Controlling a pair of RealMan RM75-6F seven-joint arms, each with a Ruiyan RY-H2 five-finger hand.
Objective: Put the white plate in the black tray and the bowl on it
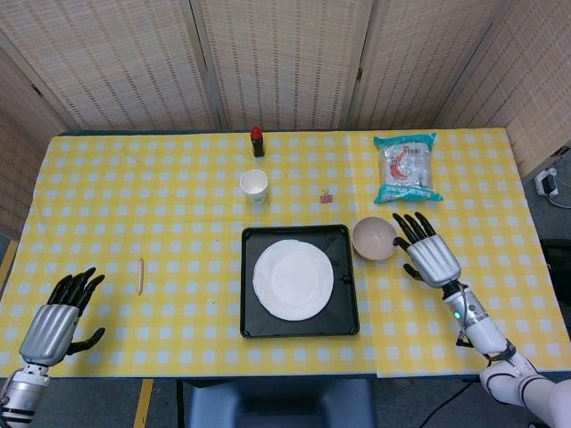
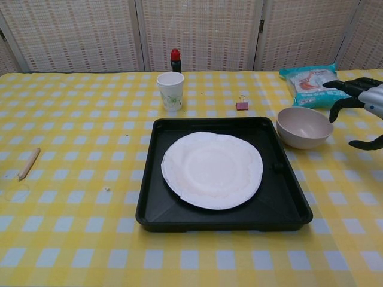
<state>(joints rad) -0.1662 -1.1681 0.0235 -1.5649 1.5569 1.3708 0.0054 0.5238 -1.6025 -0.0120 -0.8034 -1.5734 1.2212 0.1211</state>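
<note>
The white plate [image 1: 293, 279] [image 2: 212, 169] lies flat in the black tray [image 1: 252, 326] [image 2: 287, 206] at the table's middle front. The beige bowl [image 1: 374, 238] [image 2: 304, 127] stands upright on the cloth just off the tray's far right corner. My right hand [image 1: 426, 251] [image 2: 364, 103] hovers to the right of the bowl, fingers spread, holding nothing and apart from the bowl. My left hand [image 1: 55, 321] is at the near left corner of the table, fingers spread and empty; the chest view does not show it.
A paper cup [image 1: 254, 185] [image 2: 170, 90] and a red-capped bottle [image 1: 257, 141] [image 2: 175, 60] stand behind the tray. A small clip [image 1: 326, 195] [image 2: 242, 105] lies near them. A snack bag [image 1: 407, 167] [image 2: 313, 82] lies at the back right, a wooden stick [image 1: 140, 275] [image 2: 28, 164] on the left.
</note>
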